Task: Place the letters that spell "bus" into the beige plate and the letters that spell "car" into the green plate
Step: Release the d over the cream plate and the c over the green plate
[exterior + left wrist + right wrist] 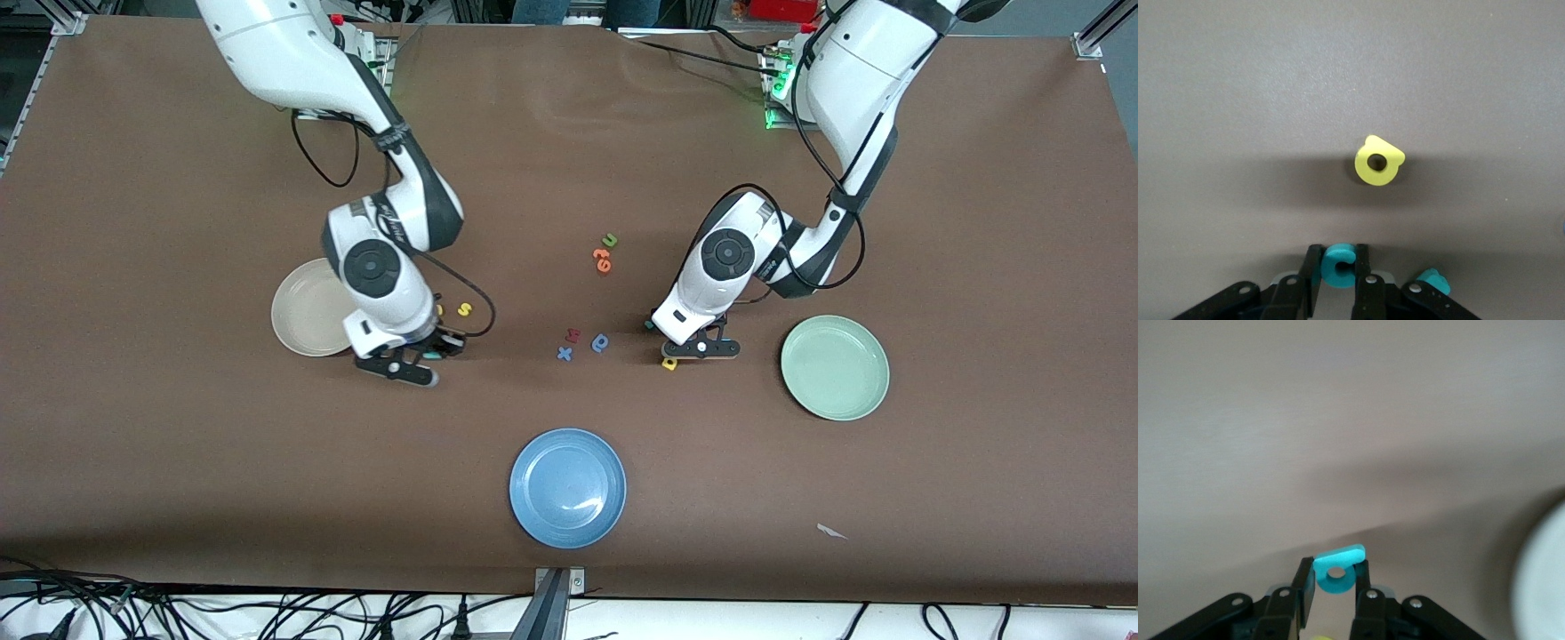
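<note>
My left gripper [692, 347] is shut on the teal "c" [1338, 265], low over the table beside the green plate [834, 366]. The yellow "a" [1378, 162] lies just ahead of its fingers, and the teal "r" [1433, 280] lies beside them. The "a" [669, 363] and the "r" [649, 325] also show in the front view. My right gripper [427, 356] is shut on the teal "b" [1336, 571], held up next to the beige plate [307, 307]. The yellow "s" [464, 309] lies on the table by that arm's wrist. A yellow bit [438, 309], half hidden by the wrist, may be the "u".
A blue plate [567, 487] sits near the front edge. Mid-table lie a blue "x" [564, 354], a blue round letter [600, 343] and a reddish letter [573, 335]. Farther off lie orange letters [602, 259] and a green "u" [609, 240]. A white scrap [831, 532] lies near the front.
</note>
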Controlling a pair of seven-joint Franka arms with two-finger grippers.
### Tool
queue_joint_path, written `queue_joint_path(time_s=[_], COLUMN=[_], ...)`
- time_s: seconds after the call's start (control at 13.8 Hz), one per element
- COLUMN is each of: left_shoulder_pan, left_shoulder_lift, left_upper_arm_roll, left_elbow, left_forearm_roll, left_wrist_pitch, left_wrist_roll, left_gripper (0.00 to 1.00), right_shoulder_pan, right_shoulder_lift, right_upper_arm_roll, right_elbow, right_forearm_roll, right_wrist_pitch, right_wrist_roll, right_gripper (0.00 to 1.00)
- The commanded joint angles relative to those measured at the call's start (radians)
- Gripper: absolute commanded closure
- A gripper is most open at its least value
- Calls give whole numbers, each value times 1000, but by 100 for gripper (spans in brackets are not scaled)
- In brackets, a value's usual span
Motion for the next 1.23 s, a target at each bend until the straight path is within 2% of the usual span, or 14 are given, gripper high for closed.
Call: queue_joint_path(time_s=[0.0, 0.14, 0.36, 0.43, 0.51, 0.58, 0.8, 0.87, 0.94, 1.01, 1.16], left_shoulder_pan=[38, 93, 176, 210, 245, 273, 371, 394, 403, 402, 388], left_shoulder_lift=[-12, -30, -56, -62, -64, -69, -59, -56, -55, -55, -55], left_upper_arm_roll=[0, -5, -5, -3, -2, 3, 7, 6, 6, 4, -3], left_elbow=[40, 61, 89, 95, 101, 101, 100, 101, 101, 103, 130], left_forearm_roll=[42, 40, 40, 42, 42, 43, 65, 109, 129, 131, 81], left_wrist_pitch=[-51, -120, -201, -223, -234, -234, -234, -234, -234, -232, -232], left_wrist_roll=[45, 136, 290, 347, 409, 471, 678, 715, 734, 731, 644], left_gripper=[88, 88, 90, 91, 91, 91, 88, 74, 22, 0, 0], right_shoulder_pan=[-47, -91, -159, -167, -171, -176, -176, -175, -172, -165, -149], right_shoulder_lift=[-102, -161, -170, -169, -161, -156, -176, -179, -179, -176, -167], right_upper_arm_roll=[-32, -47, -53, -53, -53, -53, -47, -35, -7, 20, 51], right_elbow=[-124, -236, -300, -304, -307, -307, -287, -273, -256, -241, -232], right_forearm_roll=[5, 5, 7, 7, 7, 8, 7, 16, 40, 72, 83], right_wrist_pitch=[-53, -47, -45, -47, -50, -53, -73, -85, -87, -80, -51], right_wrist_roll=[-137, -212, -317, -320, -318, -318, -311, -294, -253, -178, -3], right_gripper=[92, 92, 92, 88, 54, 1, 0, 0, 1, 5, 13])
